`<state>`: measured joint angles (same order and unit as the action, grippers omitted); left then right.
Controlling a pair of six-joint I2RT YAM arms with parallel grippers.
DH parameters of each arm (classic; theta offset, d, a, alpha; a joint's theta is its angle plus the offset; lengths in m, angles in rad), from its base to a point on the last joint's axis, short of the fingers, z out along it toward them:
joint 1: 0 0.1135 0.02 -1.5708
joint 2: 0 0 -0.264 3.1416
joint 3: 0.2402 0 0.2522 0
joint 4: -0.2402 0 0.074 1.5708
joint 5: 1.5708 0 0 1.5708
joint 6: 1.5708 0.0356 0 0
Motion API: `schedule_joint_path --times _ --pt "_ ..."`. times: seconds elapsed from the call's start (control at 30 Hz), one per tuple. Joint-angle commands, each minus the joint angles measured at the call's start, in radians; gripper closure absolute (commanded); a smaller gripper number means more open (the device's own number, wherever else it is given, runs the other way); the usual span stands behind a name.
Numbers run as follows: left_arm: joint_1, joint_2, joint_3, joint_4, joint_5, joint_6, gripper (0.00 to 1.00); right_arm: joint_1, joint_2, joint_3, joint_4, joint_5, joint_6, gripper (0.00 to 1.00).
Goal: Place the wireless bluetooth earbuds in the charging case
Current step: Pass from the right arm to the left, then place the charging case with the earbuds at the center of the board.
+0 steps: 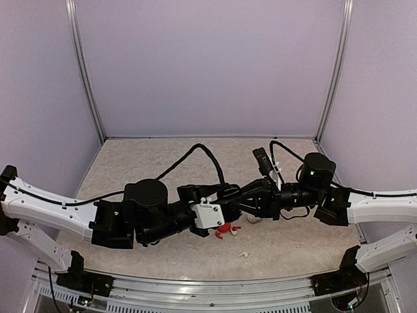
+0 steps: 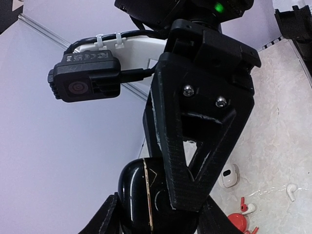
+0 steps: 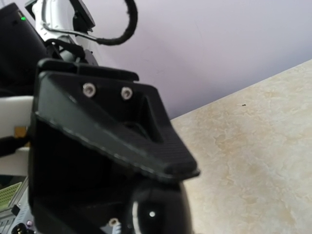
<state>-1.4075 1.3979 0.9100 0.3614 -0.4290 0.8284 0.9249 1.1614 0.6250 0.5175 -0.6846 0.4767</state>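
Observation:
A glossy black charging case (image 2: 139, 192) with a gold seam hangs closed above the table between both arms. My right gripper (image 3: 165, 195) is shut on it; one of its fingers (image 2: 195, 146) lies across the case front. My left gripper (image 2: 158, 219) flanks the same case from below, its fingers (image 2: 105, 217) against the case sides. The case (image 3: 163, 212) shows dark and blurred in the right wrist view. Loose earbuds lie on the table: a white one (image 2: 291, 191) alone, and a red one (image 2: 243, 204) with a white one (image 2: 250, 208) touching it.
A red case (image 2: 237, 222) lies closed beside the red earbud, below the grippers (image 1: 225, 229). A small white case (image 2: 228, 176) sits near it. Another white earbud (image 1: 243, 254) lies toward the front edge. Purple walls enclose the beige table (image 1: 163, 156).

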Motion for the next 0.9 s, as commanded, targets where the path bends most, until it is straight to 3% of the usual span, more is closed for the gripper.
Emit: schedule_joint_path --times 0.0,0.1,0.17,0.3,0.5,0.73,0.87 --pt "0.025 -0.012 0.033 -0.028 0.038 -0.067 0.64 0.012 -0.025 -0.004 0.011 0.024 -0.013 0.98" --pt "0.078 -0.037 0.020 -0.029 0.105 -0.183 0.67 0.005 -0.041 0.016 -0.047 0.053 -0.059 0.79" --pt "0.141 -0.058 0.001 -0.022 0.178 -0.287 0.68 -0.012 -0.067 0.028 -0.094 0.082 -0.090 0.56" --pt "0.273 -0.109 -0.058 0.035 0.283 -0.467 0.69 -0.094 -0.141 0.015 -0.125 0.127 -0.112 0.39" --pt "0.509 -0.102 -0.077 0.029 0.347 -0.713 0.69 -0.175 -0.193 0.014 -0.198 0.183 -0.166 0.29" --pt "0.753 0.013 -0.046 -0.026 0.344 -0.984 0.70 -0.233 -0.189 0.007 -0.283 0.246 -0.215 0.26" --pt "0.860 0.100 -0.024 -0.052 0.363 -1.059 0.70 -0.251 -0.180 0.006 -0.343 0.307 -0.239 0.25"
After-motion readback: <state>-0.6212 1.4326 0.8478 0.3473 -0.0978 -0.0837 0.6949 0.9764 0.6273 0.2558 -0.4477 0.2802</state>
